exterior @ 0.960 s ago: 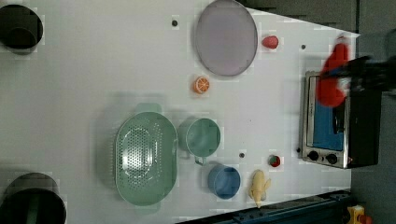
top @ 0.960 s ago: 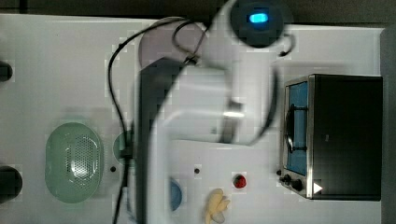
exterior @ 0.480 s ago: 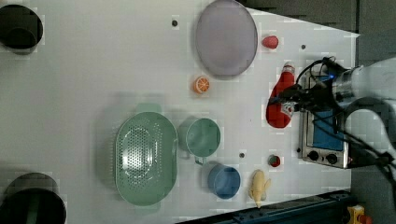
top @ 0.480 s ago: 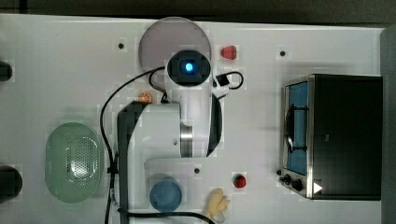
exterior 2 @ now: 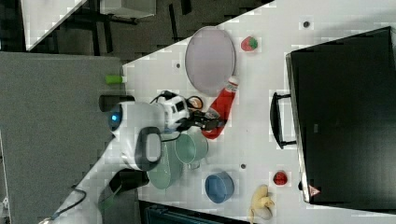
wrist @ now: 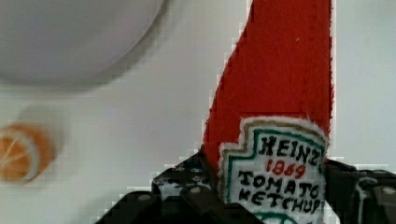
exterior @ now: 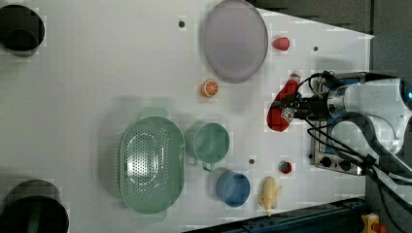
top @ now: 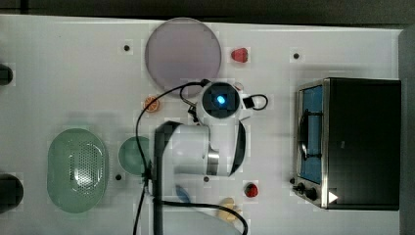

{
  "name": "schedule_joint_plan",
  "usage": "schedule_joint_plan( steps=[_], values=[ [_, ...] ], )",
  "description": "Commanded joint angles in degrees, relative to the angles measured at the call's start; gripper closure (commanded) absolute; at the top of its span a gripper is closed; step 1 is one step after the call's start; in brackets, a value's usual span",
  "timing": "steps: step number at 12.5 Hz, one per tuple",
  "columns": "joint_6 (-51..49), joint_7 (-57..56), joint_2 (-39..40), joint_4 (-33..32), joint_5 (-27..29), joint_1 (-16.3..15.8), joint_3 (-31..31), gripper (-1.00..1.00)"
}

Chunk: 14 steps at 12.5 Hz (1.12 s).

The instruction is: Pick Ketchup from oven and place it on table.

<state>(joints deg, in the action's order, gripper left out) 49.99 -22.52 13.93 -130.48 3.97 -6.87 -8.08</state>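
**Ketchup bottle pinched in the pincer over open table, clear of the oven**

In the left view, going from its left edge: two dark round containers sit at the table's (exterior: 97, 73) corners, then a green colander (exterior: 151, 171), a green cup (exterior: 210, 142) and a blue cup (exterior: 233, 188) near the lower edge. Above them lie an orange slice (exterior: 209, 88) and a large grey plate (exterior: 235, 40). A banana (exterior: 268, 194) lies close to the table's near rim.

Next comes the ketchup bottle (exterior: 282, 108), held off to the left view's left of the oven (exterior: 335, 155), its white cap pointing up and slightly right. The pincer (exterior: 297, 106) is closed on the bottle's lower body across the label; the wrist view shows the black fingers (wrist: 187, 186) pressing either side of the label. The arm reaches in level from the left view's right, its white wrist above the open table.

A strawberry (exterior: 285, 167) lies just below the bottle, another (exterior: 281, 43) near the plate. Between plate, orange slice, cups and oven front the white surface under the bottle is bare.
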Motion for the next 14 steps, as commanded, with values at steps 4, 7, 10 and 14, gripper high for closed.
schedule_joint_plan(
  steps=[4,7,10,14],
  values=[
    [11.38,2.68,3.33,-5.86,-0.98,0.87,-0.92,-0.54],
    [11.74,3.47,2.72,-5.41,-0.92,0.87,-1.06,-1.00],
    [5.73,11.56,-4.44,-1.97,-0.91,0.87,-2.18,-1.00],
    [-15.98,17.59,-14.30,10.14,-0.99,0.95,-2.46,-1.00]
  ],
)
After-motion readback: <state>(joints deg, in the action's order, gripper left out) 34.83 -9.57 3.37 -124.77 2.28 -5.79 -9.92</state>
